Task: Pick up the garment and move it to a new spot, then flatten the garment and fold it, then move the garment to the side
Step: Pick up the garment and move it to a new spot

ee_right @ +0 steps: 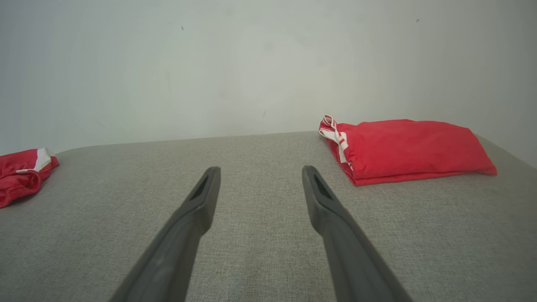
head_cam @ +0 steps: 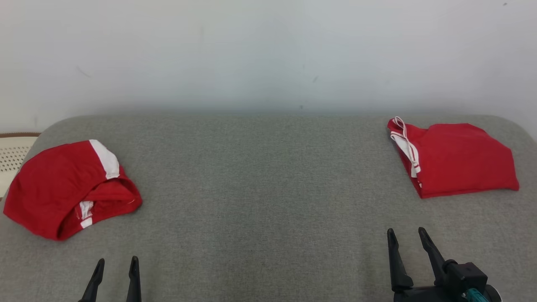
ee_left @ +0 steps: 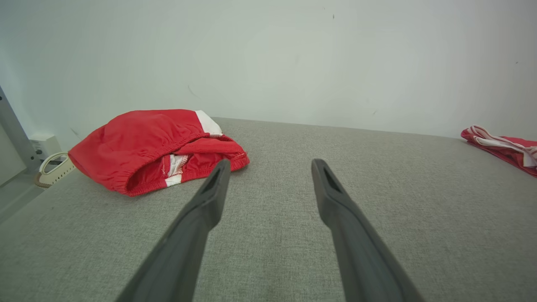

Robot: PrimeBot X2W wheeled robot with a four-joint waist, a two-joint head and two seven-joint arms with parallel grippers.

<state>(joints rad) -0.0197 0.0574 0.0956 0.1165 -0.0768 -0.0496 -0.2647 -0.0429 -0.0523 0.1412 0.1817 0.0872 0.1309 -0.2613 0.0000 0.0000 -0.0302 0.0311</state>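
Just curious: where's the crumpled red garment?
Head view: the crumpled red garment lies at the left of the gray surface, just beyond the left claw.

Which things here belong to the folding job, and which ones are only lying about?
For the job: crumpled red garment with white stripes; grey fabric table.
Lying about: folded red garment with white trim, apparently finished; cream perforated object at the left edge.

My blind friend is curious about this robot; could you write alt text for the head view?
A crumpled red garment lies at the left of a grey padded table and a folded red garment at the right, before a white wall. At the bottom edge, the left pincer and right pincer stand open, holding nothing.
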